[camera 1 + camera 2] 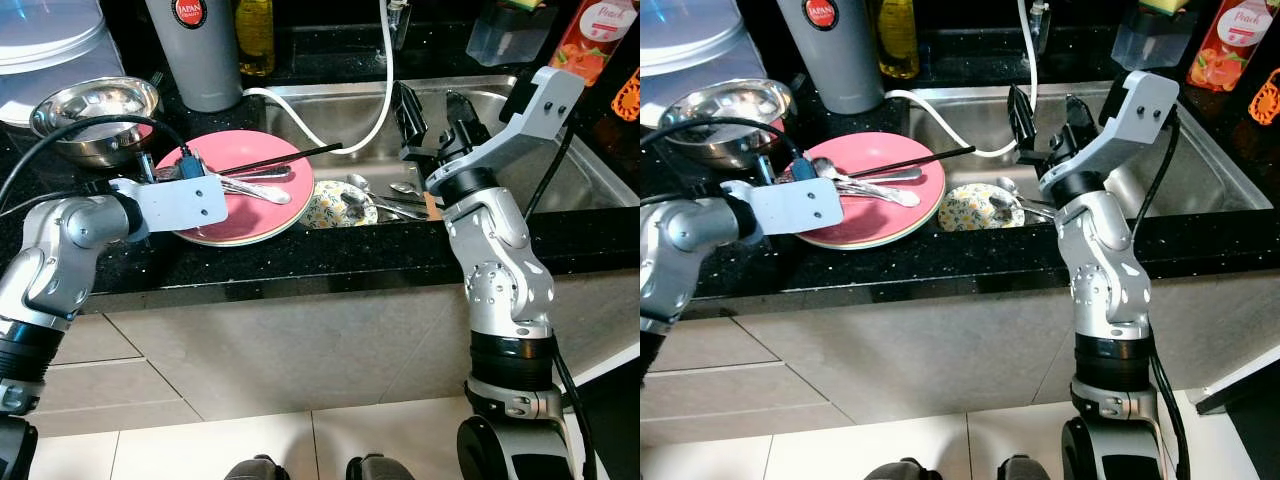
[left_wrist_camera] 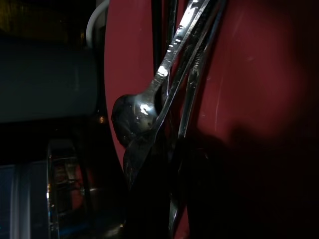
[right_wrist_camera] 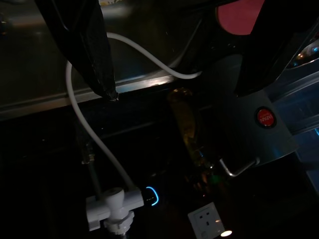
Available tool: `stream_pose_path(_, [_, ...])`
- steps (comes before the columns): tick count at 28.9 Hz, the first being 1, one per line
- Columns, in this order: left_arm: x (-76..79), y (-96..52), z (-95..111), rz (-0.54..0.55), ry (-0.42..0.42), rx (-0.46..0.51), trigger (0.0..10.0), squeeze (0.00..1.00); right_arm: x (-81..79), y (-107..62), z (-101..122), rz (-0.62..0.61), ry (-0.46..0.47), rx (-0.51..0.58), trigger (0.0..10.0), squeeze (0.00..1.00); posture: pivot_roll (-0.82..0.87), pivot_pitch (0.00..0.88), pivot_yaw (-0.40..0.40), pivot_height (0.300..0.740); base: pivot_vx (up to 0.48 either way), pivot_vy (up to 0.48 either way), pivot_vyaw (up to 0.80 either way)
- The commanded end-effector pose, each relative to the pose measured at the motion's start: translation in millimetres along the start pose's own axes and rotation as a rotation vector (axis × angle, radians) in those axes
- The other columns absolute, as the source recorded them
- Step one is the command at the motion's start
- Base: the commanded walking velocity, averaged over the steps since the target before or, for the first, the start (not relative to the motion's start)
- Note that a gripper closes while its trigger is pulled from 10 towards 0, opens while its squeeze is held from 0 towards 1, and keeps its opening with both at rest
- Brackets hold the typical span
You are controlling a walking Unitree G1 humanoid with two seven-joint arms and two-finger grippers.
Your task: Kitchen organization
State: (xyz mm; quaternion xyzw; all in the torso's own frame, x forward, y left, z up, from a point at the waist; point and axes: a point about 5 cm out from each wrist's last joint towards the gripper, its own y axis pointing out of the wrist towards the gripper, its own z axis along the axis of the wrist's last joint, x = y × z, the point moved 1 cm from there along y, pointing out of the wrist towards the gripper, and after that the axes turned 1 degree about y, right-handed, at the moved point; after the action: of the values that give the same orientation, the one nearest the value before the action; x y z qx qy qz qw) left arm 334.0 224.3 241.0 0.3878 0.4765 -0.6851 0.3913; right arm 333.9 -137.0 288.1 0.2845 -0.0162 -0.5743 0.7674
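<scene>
The plate (image 1: 262,215) is pink on top, with a cream rim of another beneath it. The spoons (image 1: 262,187) on it are shiny silver, and a black chopstick (image 1: 280,156) lies across them. The small bowl (image 1: 335,203) in the steel-grey sink (image 1: 560,175) is cream with a yellow and blue floral print. The counter (image 1: 300,255) is black with fine pale speckles. The steel bowl (image 1: 95,115) is mirror silver. The flask (image 1: 195,50) is grey with a round red label lettered in white. The bottle (image 1: 256,35) holds amber-yellow liquid. The hose (image 1: 385,90) is white. The carton (image 1: 596,38) is orange-red with a fruit picture. Both arms are silver with black fingers. The floor tiles (image 1: 200,450) are pale cream.
</scene>
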Motion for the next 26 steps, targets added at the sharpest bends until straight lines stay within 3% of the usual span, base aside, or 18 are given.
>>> stream_pose_path(1, [10.6,0.6,-17.0,-0.066,0.025,-0.083,10.0,0.0,-0.4,2.0,2.7,0.005,0.002,0.015,10.0,0.0,0.06,0.096,-0.002,0.74,0.0,0.0,0.0])
stream_pose_path(5, [6.8,1.3,-6.9,-0.034,0.026,-0.02,8.9,0.0,-0.7,2.5,2.9,0.007,0.002,0.015,10.0,0.0,0.06,0.095,-0.004,0.74,0.0,0.0,0.0])
stream_pose_path(8, [0.3,-2.2,23.6,-0.017,-0.109,0.188,10.0,0.0,-0.7,2.4,2.9,0.008,0.0,0.014,10.0,0.0,0.06,0.095,-0.003,0.74,0.0,0.0,0.0])
stream_pose_path(9, [-7.0,-8.0,40.6,-0.015,-0.209,0.303,10.0,0.0,-0.8,2.1,2.9,0.008,0.0,0.014,10.0,0.0,0.06,0.095,-0.003,0.74,0.0,0.0,0.0])
stream_pose_path(10, [-7.0,-8.0,40.6,-0.015,-0.209,0.303,10.0,0.0,-0.8,2.1,2.9,0.008,0.0,0.014,10.0,0.0,0.06,0.095,-0.003,0.74,0.0,0.0,0.0])
stream_pose_path(12, [-16.4,-15.1,51.9,-0.022,-0.328,0.403,10.0,0.0,-0.9,1.8,2.9,0.008,-0.001,0.015,10.0,0.0,0.06,0.095,-0.003,0.74,0.0,0.0,0.0])
stream_pose_path(18, [-27.2,-12.5,33.7,0.058,-0.26,0.285,10.0,0.0,-1.1,1.8,2.6,0.011,0.001,0.015,10.0,0.0,0.06,0.089,-0.001,0.74,0.0,0.0,0.0])
stream_pose_path(19, [-24.7,-11.8,29.8,0.05,-0.254,0.258,10.0,0.0,-1.2,1.9,2.4,0.012,0.001,0.014,10.0,0.0,0.06,0.087,-0.001,0.74,0.0,0.0,0.0])
stream_pose_path(20, [-16.6,-11.6,23.0,0.013,-0.195,0.198,10.0,0.0,-1.7,2.1,2.3,0.014,0.001,0.014,10.0,0.0,0.06,0.087,-0.001,0.74,0.0,0.0,0.0])
stream_pose_path(21, [-16.6,-11.6,23.0,0.013,-0.195,0.198,10.0,0.0,-1.7,2.1,2.3,0.014,0.001,0.014,10.0,0.0,0.06,0.087,-0.001,0.74,0.0,0.0,0.0])
stream_pose_path(22, [-11.0,-12.3,19.1,-0.012,-0.136,0.145,10.0,0.0,-1.9,2.3,2.1,0.017,0.001,0.013,10.0,0.0,0.06,0.084,-0.005,0.74,0.0,0.0,0.0])
stream_pose_path(24, [-8.4,-13.3,19.2,-0.03,-0.122,0.134,10.0,0.0,-2.0,2.4,2.0,0.017,0.001,0.013,10.0,0.0,0.06,0.084,-0.005,0.74,0.0,0.0,0.0])
stream_pose_path(25, [-1.8,-17.3,25.0,-0.075,-0.113,0.153,10.0,1.0,-2.5,3.1,1.6,0.02,0.003,0.012,10.0,0.0,0.06,0.084,-0.005,0.74,0.0,0.0,0.0])
stream_pose_path(26, [-0.3,-18.3,26.8,-0.084,-0.114,0.161,10.0,1.0,-2.7,3.4,1.5,0.021,0.003,0.011,10.0,0.0,0.06,0.084,-0.005,0.74,0.0,0.0,0.0])
